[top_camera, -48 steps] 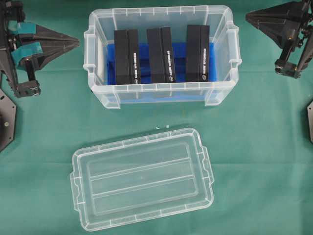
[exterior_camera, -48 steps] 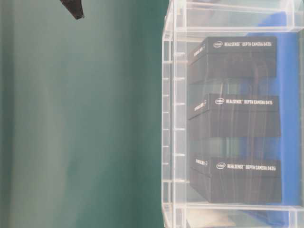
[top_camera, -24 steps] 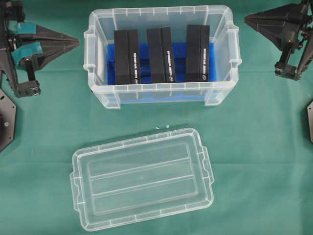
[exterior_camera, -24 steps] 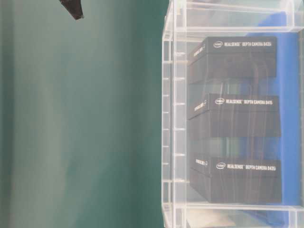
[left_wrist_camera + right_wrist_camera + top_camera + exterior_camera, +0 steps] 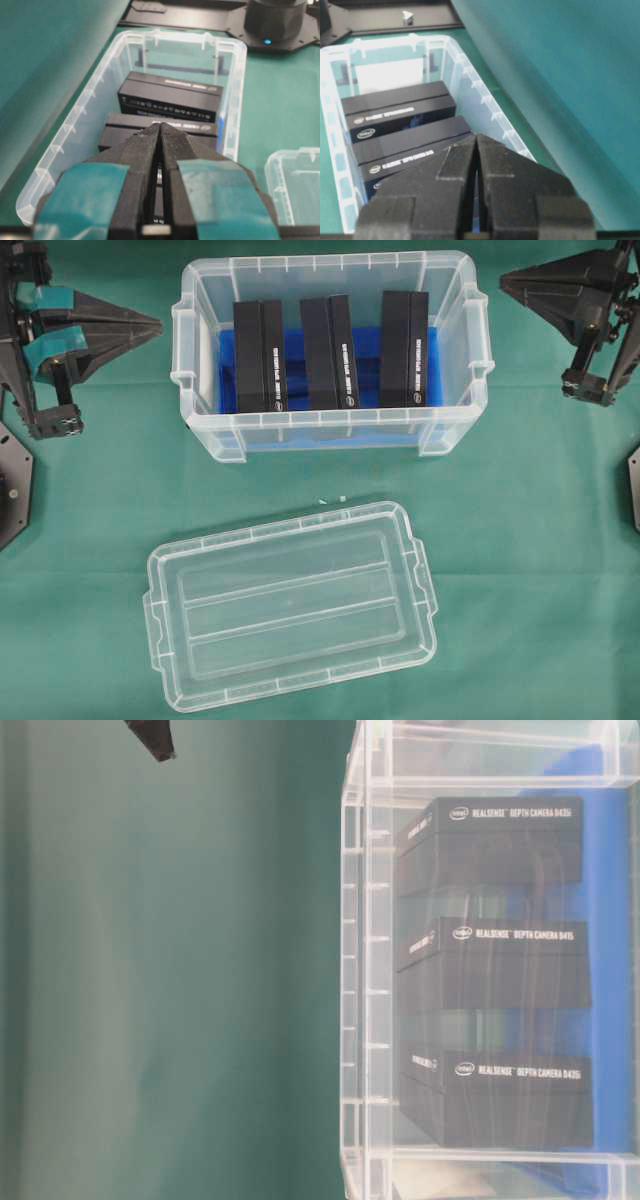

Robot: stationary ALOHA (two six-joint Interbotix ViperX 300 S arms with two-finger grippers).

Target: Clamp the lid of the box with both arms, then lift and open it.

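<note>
From the overhead exterior view we see the box standing open at the far middle of the green bench, with three black upright blocks in a row on its blue floor. The lid lies flat on the bench nearer the front, well apart from the box and slightly skewed to it, its ribs running lengthwise. The left hand, with teal tape, hangs just beside the box's left end without touching it; the right hand points at the box's right end from the upper right corner, also apart from it. Both hands hold nothing.

The table-level exterior view is turned on its side. We see the box through its clear wall, the three blocks stacked in the frame with white lettering reading RealSense Depth Camera. A black tip shows at the top edge; we cannot tell which arm it belongs to.

In the left wrist view the left hand has its two fingers pressed together, closed on nothing, aimed along the open box. A corner of the lid shows at lower right.

In the right wrist view the right hand is likewise closed and empty, above the near end of the box with the blocks inside.
</note>
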